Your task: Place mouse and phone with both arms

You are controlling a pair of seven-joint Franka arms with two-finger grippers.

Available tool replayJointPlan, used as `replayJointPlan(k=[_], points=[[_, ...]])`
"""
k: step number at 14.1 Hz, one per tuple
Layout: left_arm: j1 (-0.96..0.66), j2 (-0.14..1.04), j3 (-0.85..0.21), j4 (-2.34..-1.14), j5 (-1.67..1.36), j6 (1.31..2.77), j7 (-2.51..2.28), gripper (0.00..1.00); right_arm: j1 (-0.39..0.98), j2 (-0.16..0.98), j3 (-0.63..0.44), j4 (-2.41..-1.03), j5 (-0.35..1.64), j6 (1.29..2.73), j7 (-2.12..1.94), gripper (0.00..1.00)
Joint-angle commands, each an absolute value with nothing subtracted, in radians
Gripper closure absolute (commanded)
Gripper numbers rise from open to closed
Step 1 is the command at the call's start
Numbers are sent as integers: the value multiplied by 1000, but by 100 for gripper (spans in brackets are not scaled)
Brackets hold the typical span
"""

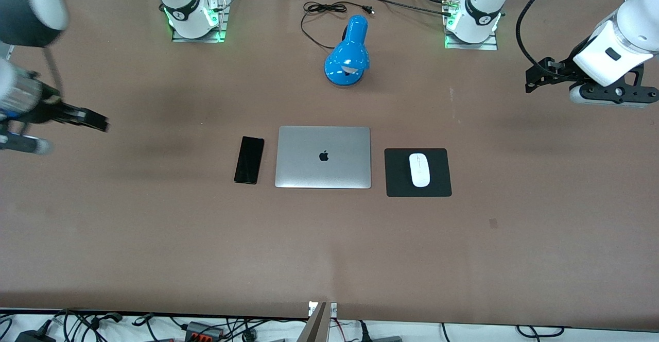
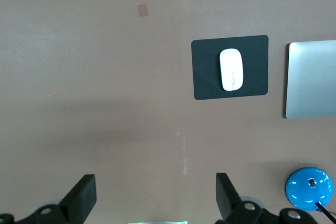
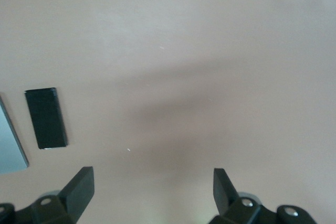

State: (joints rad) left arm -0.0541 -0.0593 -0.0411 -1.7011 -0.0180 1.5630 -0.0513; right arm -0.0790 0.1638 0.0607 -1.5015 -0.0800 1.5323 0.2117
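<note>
**What I can't make out from here**

My right arm (image 1: 23, 74) is smeared with blur and cut by the front view's edge. In the right wrist view the laptop (image 3: 10, 148) shows only as a sliver. The left wrist view clips the lamp (image 2: 310, 188) and both fingers (image 2: 227, 195) at the frame's edge.

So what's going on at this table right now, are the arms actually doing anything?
Neither arm is handling anything. The mouse lies on the black mouse pad beside the closed laptop, toward the left arm's end; the phone lies flat beside the laptop, toward the right arm's end. The left gripper and the right gripper are both open and empty over bare table at their own ends. A blue desk lamp stands farther from the front camera.
</note>
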Motion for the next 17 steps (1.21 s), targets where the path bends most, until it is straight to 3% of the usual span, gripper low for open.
replayJointPlan(k=[1, 8, 17], points=[[-57, -52, -51, -1658, 5, 1545, -38, 0, -69, 152, 41, -1443, -74, 1485, 199, 0], [-51, -55, -51, -1655, 2, 1537, -37, 0, -23, 66, 43, -1543, -58, 1531, 203, 0], [-52, -55, -51, -1655, 3, 1534, -37, 0, -37, 71, 41, -1534, -40, 1555, 107, 0]])
